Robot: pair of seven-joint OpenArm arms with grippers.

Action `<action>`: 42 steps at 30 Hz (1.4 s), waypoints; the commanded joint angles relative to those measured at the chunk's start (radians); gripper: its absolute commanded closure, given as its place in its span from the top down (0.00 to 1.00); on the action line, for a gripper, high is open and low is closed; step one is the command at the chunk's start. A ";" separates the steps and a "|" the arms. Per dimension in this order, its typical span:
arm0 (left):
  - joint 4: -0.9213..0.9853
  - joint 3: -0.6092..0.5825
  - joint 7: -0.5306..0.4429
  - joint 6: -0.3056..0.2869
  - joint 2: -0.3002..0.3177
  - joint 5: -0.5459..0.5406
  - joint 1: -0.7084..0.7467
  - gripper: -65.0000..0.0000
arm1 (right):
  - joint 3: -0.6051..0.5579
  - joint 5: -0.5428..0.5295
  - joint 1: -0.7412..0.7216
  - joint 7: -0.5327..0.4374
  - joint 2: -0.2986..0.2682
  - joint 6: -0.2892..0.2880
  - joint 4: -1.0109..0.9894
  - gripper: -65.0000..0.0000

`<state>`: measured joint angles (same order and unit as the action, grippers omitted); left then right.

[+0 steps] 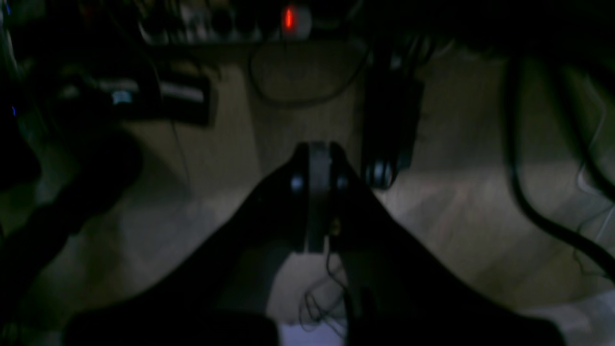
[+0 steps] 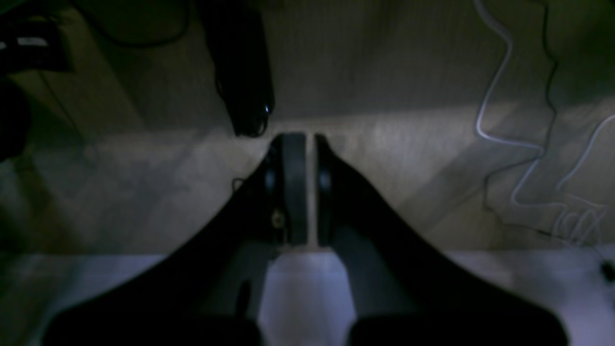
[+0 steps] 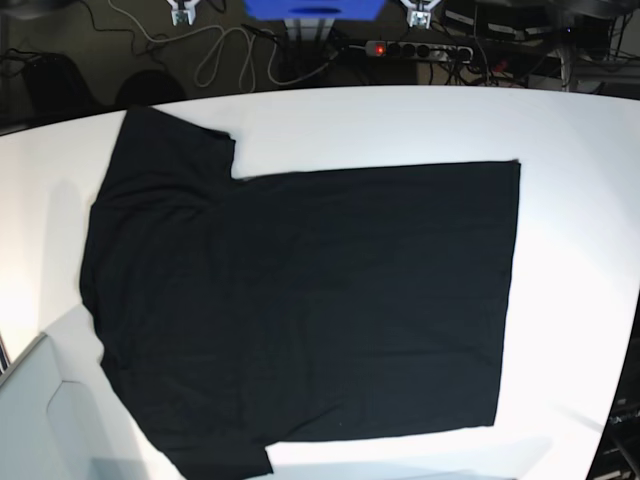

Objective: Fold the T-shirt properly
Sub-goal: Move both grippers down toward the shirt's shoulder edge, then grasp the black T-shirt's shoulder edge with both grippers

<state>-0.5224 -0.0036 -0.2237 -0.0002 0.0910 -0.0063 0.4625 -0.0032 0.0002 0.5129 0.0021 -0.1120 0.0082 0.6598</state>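
The T-shirt [image 3: 300,300] lies spread flat on the white table [image 3: 400,120], plain black side up. Its sleeves point to the back and the front at the left end, and its straight hem [image 3: 510,290] lies to the right. Only the tip of each gripper shows at the top edge of the base view. In the left wrist view my left gripper [image 1: 319,149] is shut with nothing in it, hanging past the table edge over the wooden floor. My right gripper [image 2: 300,139] is likewise shut and empty, with a strip of white table [image 2: 307,288] below it. No cloth shows in either wrist view.
A power strip [image 3: 420,48] with a red light and loose cables [image 3: 220,50] lie on the floor behind the table. A dark wheeled stand leg [image 1: 384,144] and white cables [image 2: 519,144] are on the floor. A grey panel [image 3: 40,420] sits at the table's bottom left.
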 commanded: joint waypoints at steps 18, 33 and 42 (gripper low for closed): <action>-1.045 0.046 -0.006 -0.001 0.166 -0.234 0.658 0.00 | 0.157 -0.002 0.665 -0.001 -0.142 -0.011 1.090 0.00; -1.465 0.281 0.004 -0.001 0.227 -0.370 0.687 0.00 | 0.345 -0.006 0.547 0.143 -0.122 -0.011 1.452 0.13; -1.473 0.376 0.140 -0.001 0.141 -0.372 0.485 0.52 | 0.335 -0.004 0.450 0.192 -0.101 -0.017 1.452 0.61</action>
<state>-1.9827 0.3664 -0.0505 -0.0025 0.2249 -0.3756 0.9398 0.3271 -0.0036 0.9550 0.2184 -0.2039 -0.0017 2.0972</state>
